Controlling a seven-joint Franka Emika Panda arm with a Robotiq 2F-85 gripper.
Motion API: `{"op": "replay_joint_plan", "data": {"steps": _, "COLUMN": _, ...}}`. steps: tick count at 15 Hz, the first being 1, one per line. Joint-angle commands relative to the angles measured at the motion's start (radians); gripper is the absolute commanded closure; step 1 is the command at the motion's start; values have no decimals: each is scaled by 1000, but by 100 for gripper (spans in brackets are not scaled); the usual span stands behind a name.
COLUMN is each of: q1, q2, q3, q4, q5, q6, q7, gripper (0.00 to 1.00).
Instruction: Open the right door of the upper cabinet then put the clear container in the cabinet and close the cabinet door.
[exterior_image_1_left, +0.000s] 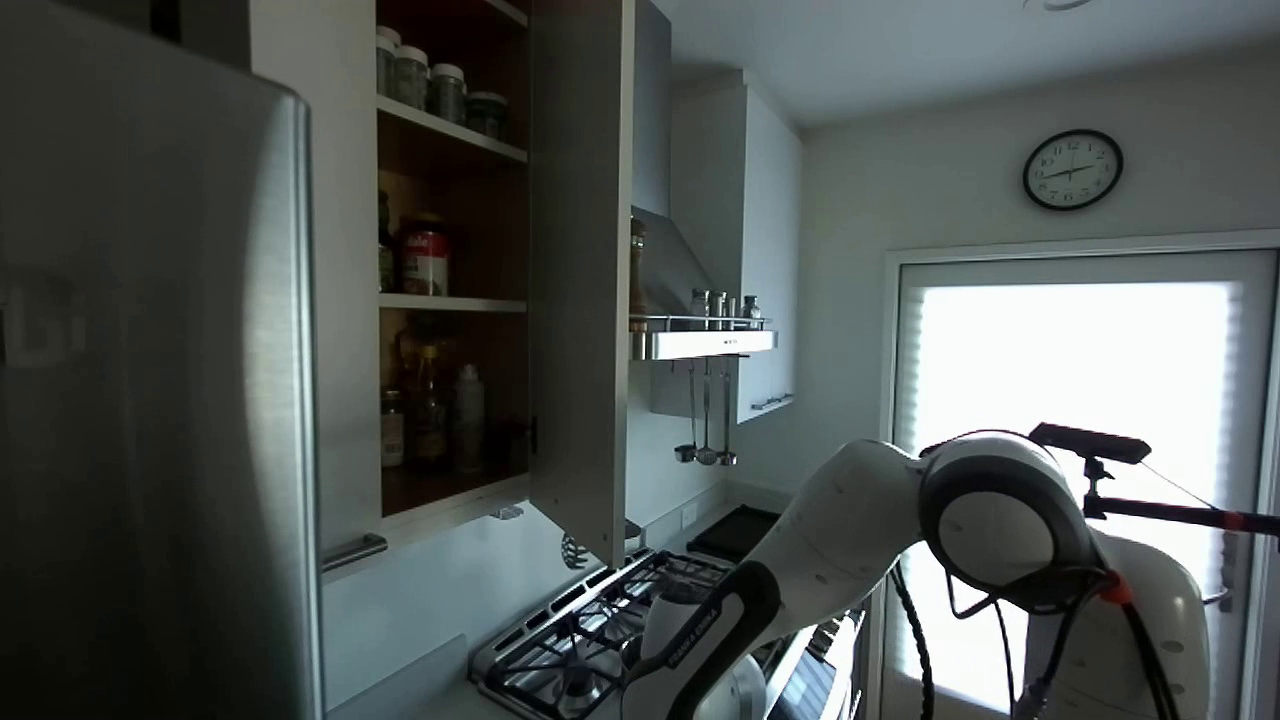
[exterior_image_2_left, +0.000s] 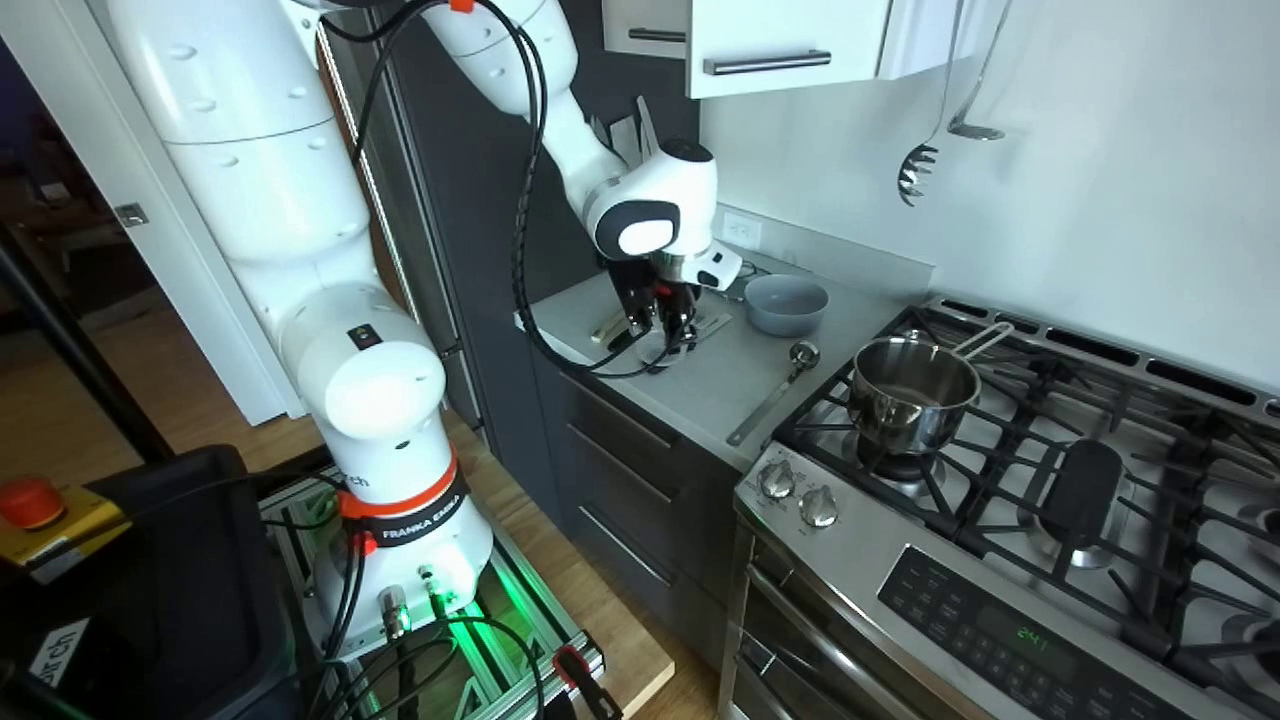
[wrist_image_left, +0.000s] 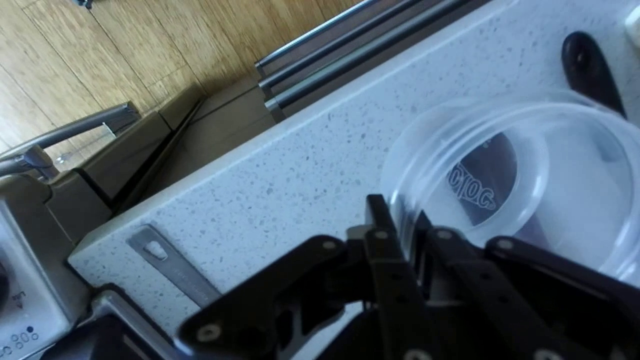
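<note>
In the wrist view, the black two-finger tool (wrist_image_left: 400, 212) is at the lower right of the frame; its fingers stand nearly together, with the wall of the clear round plastic container (wrist_image_left: 537, 180) pinched between them. The container is at the right of the frame, over the pale speckled counter (wrist_image_left: 300, 185); whether it touches there, I cannot tell. In an exterior view, left of the centre, the tall pale grey-white right door (exterior_image_1_left: 578, 280) of the two-door upper cabinet (exterior_image_1_left: 460, 304) is swung open. A round grey bowl (exterior_image_2_left: 786, 305) stands right of the tool in an exterior view.
</note>
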Motion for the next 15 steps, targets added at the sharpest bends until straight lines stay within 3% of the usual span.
{"op": "replay_joint_plan", "data": {"steps": 1, "q1": 7, "q2": -112, "q3": 4, "q4": -40, "q5": -52, "q6": -137, "q7": 9, "gripper": 98}}
{"op": "replay_joint_plan", "data": {"steps": 8, "q1": 24, "q2": -242, "q3": 20, "q4": -32, "q5": -71, "q6": -338, "q7": 15, "gripper": 98}}
{"op": "replay_joint_plan", "data": {"steps": 12, "q1": 26, "q2": -330, "q3": 54, "q4": -31, "q5": -125, "q6": -416, "q7": 81, "gripper": 98}}
{"op": "replay_joint_plan", "data": {"steps": 15, "q1": 46, "q2": -382, "q3": 84, "q4": -20, "q5": -104, "q6": -470, "q7": 131, "gripper": 98}}
